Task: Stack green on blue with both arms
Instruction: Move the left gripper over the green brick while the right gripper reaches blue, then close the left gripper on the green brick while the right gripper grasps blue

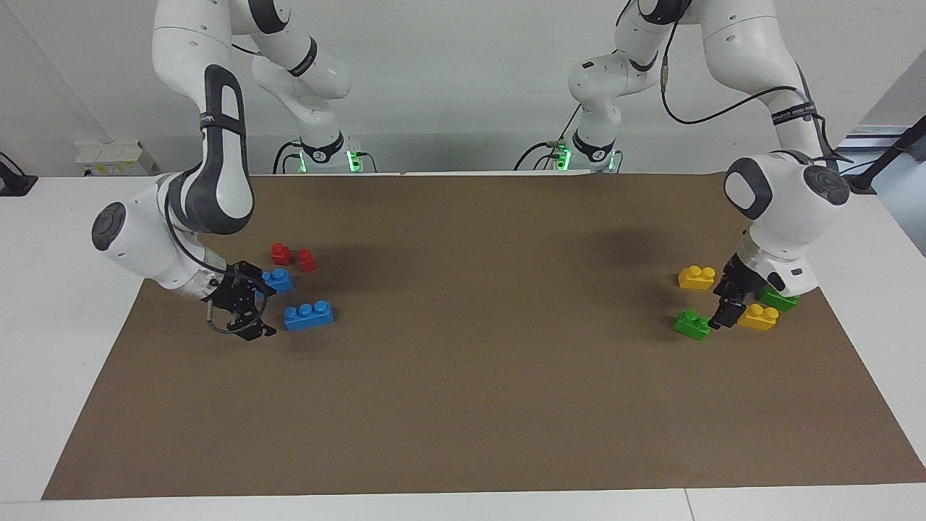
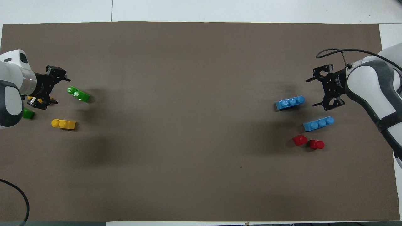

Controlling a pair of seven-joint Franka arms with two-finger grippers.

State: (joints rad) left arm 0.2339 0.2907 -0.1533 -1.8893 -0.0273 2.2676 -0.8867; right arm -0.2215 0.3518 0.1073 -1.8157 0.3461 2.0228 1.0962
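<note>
Two green bricks lie toward the left arm's end of the mat: one farther from the robots (image 1: 692, 324) (image 2: 78, 94), one nearer (image 1: 780, 297) (image 2: 27, 113), partly hidden by the left arm. Two blue bricks lie toward the right arm's end: one farther (image 1: 309, 315) (image 2: 290, 102), one nearer (image 1: 278, 280) (image 2: 318, 123). My left gripper (image 1: 725, 312) (image 2: 59, 89) is open and low, beside the farther green brick, not touching it. My right gripper (image 1: 262, 312) (image 2: 312, 92) is open and low, beside the farther blue brick, toward the right arm's end of the table.
Two yellow bricks (image 1: 697, 277) (image 1: 757, 317) lie among the green ones; one (image 2: 63, 124) shows fully in the overhead view. Two small red bricks (image 1: 281, 253) (image 1: 307, 260) lie nearer to the robots than the blue ones. All lie on a brown mat (image 1: 477, 362).
</note>
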